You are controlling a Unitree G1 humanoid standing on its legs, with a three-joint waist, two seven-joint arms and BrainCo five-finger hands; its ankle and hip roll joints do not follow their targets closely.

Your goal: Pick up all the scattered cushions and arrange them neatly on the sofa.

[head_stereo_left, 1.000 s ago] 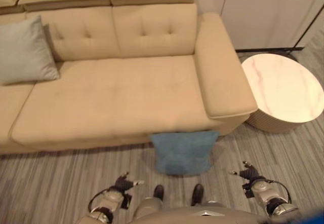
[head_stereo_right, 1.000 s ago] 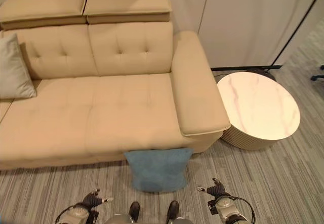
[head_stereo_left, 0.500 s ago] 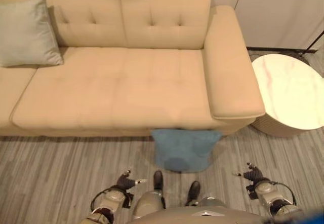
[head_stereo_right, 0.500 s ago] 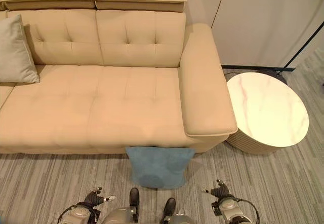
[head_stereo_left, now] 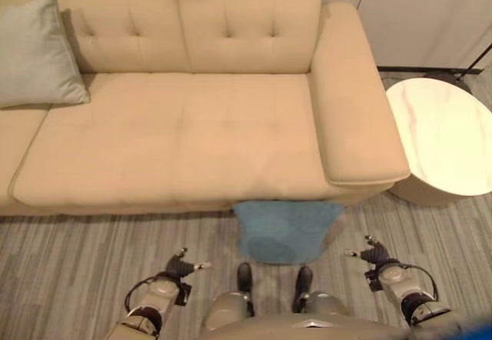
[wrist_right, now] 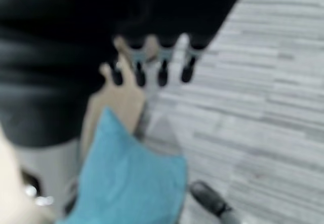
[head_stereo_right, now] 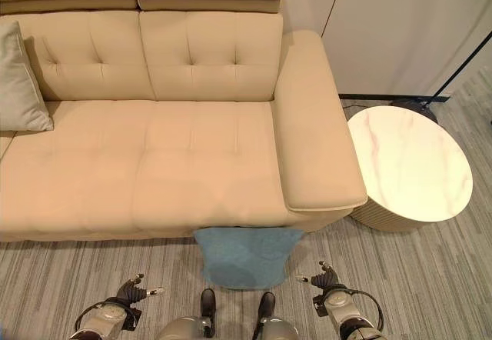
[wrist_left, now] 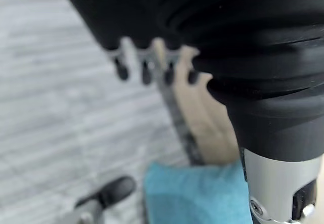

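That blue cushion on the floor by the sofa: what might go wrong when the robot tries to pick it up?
The blue cushion leans against the sofa front, right before the robot's feet, so a step forward could tread on it. Both the left hand and the right hand hang open beside it; soft fabric may slip from a loose grasp.

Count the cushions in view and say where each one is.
2. A grey cushion leans against the sofa backrest at its left; a blue cushion lies on the floor against the sofa's front. Others may be hidden.

Right hand (wrist_right: 152, 57) with straight fingers (wrist_right: 163, 72) spread over striped grey floor (wrist_right: 263, 107), blue cushion (wrist_right: 131, 183) leaning against the beige sofa (wrist_right: 119, 102) just past the fingertips
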